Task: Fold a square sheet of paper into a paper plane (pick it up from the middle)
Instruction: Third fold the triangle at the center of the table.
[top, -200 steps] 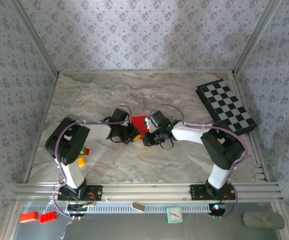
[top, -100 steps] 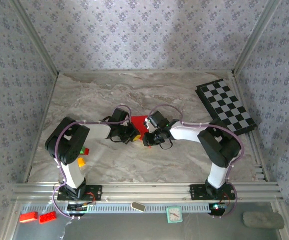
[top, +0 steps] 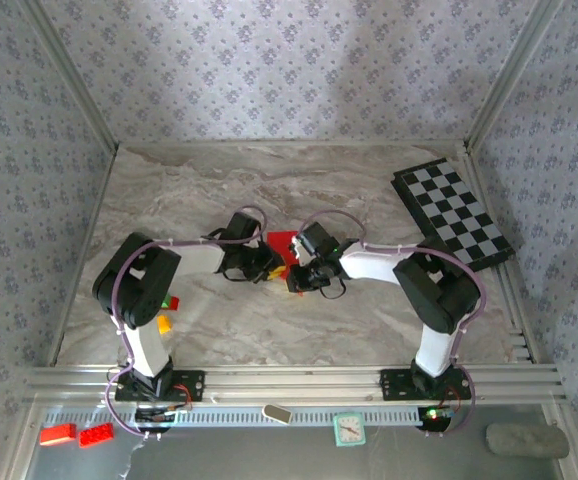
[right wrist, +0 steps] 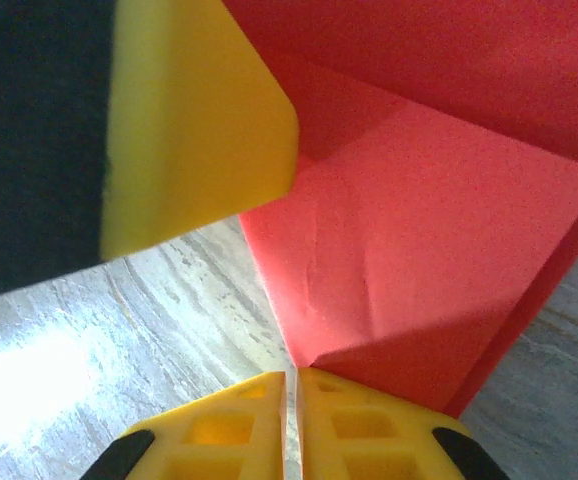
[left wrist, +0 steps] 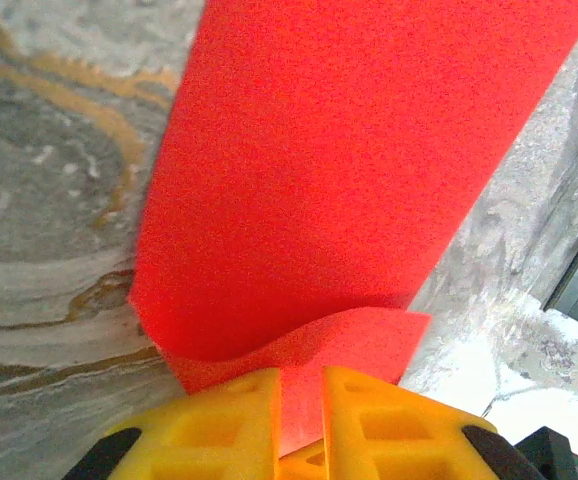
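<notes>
The square sheet of paper (top: 281,243), partly folded, lies mid-table between my grippers. My left gripper (left wrist: 301,378) has one edge in its small gap; I cannot tell if it pinches. My right gripper (right wrist: 291,375) is slightly open at a corner, I think to steady the fold.

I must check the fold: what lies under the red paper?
The marble table shows beside the red paper on both sides, so it likely continues beneath. Its own curled flap shows below one edge. The covered area is hidden.
</notes>
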